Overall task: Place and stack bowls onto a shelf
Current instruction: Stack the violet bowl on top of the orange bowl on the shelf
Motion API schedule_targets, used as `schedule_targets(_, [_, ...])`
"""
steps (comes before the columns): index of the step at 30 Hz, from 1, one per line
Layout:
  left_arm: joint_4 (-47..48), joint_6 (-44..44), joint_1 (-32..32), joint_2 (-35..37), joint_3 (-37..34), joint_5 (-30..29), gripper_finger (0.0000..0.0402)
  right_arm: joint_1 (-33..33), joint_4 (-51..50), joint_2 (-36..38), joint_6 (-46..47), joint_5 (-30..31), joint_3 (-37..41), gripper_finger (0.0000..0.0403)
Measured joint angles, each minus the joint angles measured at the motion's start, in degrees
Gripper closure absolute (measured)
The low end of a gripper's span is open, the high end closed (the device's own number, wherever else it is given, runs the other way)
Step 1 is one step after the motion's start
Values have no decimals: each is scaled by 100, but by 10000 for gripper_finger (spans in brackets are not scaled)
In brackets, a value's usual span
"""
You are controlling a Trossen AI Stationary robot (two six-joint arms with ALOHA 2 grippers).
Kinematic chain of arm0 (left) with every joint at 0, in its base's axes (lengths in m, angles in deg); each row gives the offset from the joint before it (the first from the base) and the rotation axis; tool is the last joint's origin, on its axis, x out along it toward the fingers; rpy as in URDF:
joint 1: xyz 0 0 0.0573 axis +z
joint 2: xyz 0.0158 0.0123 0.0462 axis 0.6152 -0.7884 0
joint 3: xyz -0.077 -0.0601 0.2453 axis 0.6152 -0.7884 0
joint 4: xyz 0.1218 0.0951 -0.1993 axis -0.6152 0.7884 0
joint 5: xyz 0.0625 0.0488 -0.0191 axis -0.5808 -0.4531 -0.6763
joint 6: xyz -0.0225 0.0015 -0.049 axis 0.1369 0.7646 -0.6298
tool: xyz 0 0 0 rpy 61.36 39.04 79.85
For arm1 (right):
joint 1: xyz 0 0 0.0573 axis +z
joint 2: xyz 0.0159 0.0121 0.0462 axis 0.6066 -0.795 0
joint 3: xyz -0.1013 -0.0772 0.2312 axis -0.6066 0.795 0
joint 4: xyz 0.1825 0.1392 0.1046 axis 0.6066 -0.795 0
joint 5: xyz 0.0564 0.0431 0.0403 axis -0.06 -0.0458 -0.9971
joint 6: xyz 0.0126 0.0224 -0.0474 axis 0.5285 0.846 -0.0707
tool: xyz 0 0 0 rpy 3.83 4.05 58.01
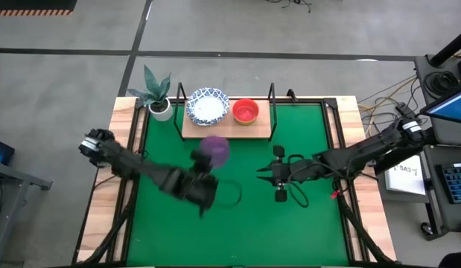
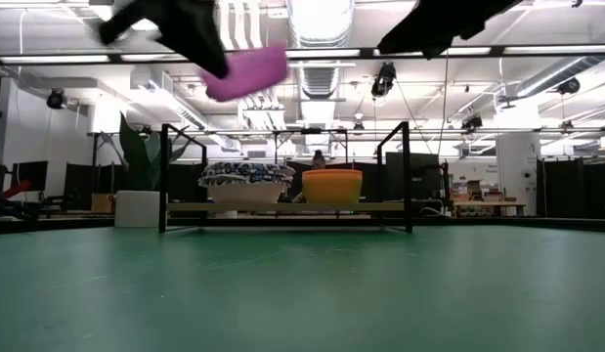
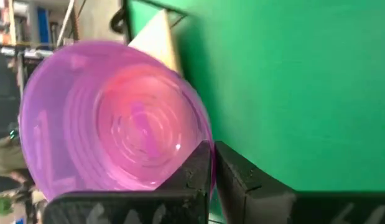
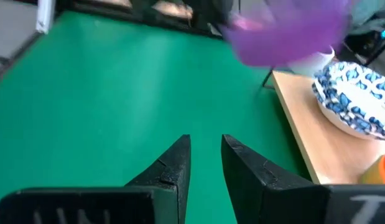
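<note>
My left gripper point(image 1: 206, 168) carries a purple plastic bowl point(image 1: 213, 149) in the air above the green mat, just in front of the shelf point(image 1: 227, 126); the low view shows the bowl point(image 2: 245, 71) high above the table. On the shelf's wooden board stand a blue-patterned white bowl point(image 1: 208, 106) and a red bowl point(image 1: 246, 111), both resting on their bases. My right gripper point(image 1: 263, 175) hovers over the mat's middle, empty, with a narrow gap between its fingers point(image 4: 206, 163). My left gripper pinches the purple bowl's rim point(image 3: 203, 163), one finger point(image 3: 191, 175) inside the bowl and the other point(image 3: 241, 171) outside its wall. The bowl is lifted clear of the table and tilted, its opening showing in the left wrist view.
A small potted plant point(image 1: 159, 95) stands at the shelf's left end. The shelf's black posts point(image 2: 163, 176) rise at its corners. The green mat point(image 1: 237, 223) covers the table between wooden side strips. Cables and equipment lie off the table's right side.
</note>
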Motion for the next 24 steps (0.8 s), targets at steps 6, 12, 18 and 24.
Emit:
schedule_targets(6, [-1473,1693,1501,48,-50,689,402,133,224,387,-70,-14,275,331])
schedule_targets(12, [-3215,2771,2790,48,-59,2876,402,150,233,399,-107,7,298,328])
schedule_targets(18, [-4134,3082,3685,-21,-59,3526,402,151,242,344,-116,4,302,332])
schedule_targets(24, [-4332,3059,4180,-450,-59,3881,402,151,267,344,-162,4,306,330])
